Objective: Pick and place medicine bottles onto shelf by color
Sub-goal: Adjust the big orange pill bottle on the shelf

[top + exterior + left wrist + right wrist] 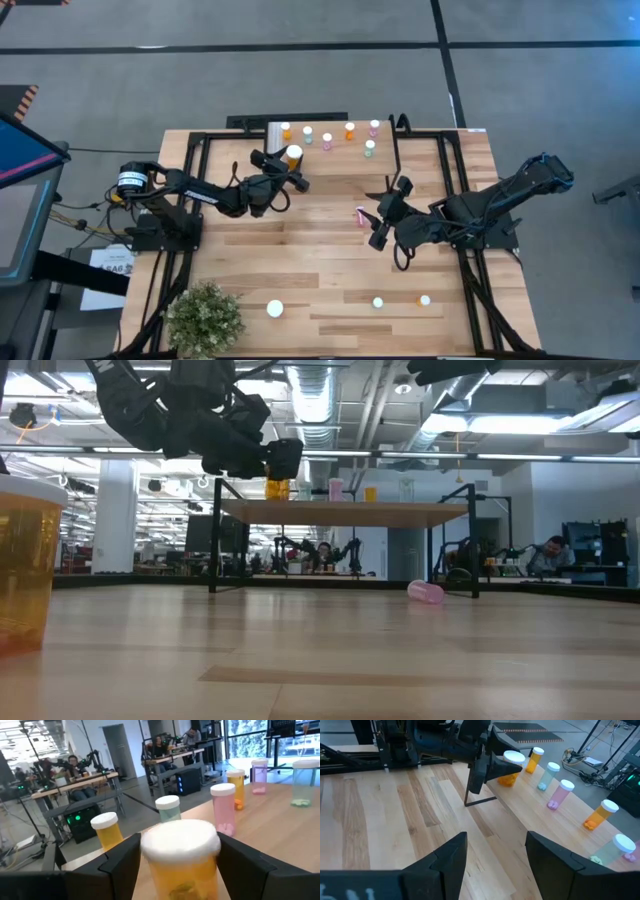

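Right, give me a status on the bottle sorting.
Done: six small bottles stand on the shelf. In hand: the left gripper has its jaws on a larger orange bottle at the shelf's end. Left: a pink bottle lying on the table by the open, empty right gripper, and three bottles along the near edge.

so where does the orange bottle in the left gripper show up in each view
High view: orange bottle at the shelf's front left, between the left gripper's fingers.
Low view: upper middle, at the shelf's left edge.
Left wrist view: bottom centre, filling the gap between the fingers.
Right wrist view: upper middle, on the shelf.
Shared landmark: the pink bottle standing on the shelf.
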You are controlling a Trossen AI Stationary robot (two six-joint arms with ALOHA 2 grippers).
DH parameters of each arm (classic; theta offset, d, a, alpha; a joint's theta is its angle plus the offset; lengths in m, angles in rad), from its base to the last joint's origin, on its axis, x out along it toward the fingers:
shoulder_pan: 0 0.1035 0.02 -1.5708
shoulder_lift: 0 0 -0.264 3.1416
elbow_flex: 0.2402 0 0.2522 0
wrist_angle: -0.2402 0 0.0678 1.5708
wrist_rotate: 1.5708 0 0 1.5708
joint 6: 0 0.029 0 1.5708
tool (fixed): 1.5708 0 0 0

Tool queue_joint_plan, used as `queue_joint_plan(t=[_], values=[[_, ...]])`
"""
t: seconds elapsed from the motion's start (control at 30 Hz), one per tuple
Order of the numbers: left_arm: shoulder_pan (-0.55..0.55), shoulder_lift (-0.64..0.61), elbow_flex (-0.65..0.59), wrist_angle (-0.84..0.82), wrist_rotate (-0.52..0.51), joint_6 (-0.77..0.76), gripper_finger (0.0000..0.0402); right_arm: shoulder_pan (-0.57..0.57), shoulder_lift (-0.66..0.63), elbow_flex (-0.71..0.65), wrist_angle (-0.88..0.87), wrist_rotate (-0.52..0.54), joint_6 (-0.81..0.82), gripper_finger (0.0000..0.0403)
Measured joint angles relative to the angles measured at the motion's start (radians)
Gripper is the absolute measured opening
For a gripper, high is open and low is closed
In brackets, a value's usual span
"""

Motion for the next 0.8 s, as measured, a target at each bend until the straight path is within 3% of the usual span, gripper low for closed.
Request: queue_joint_plan(t=[0.57,0.8], values=[[0.002,-0.001,0.001,-0.014,0.026,0.248,0.0247,0.0,0.0,0.0,0.0,-0.008,0.001,0.0224],[0.002,-0.001,0.001,-0.014,0.014,0.285,0.0247,0.0,0.0,0.0,0.0,-0.008,0.009,0.0224]])
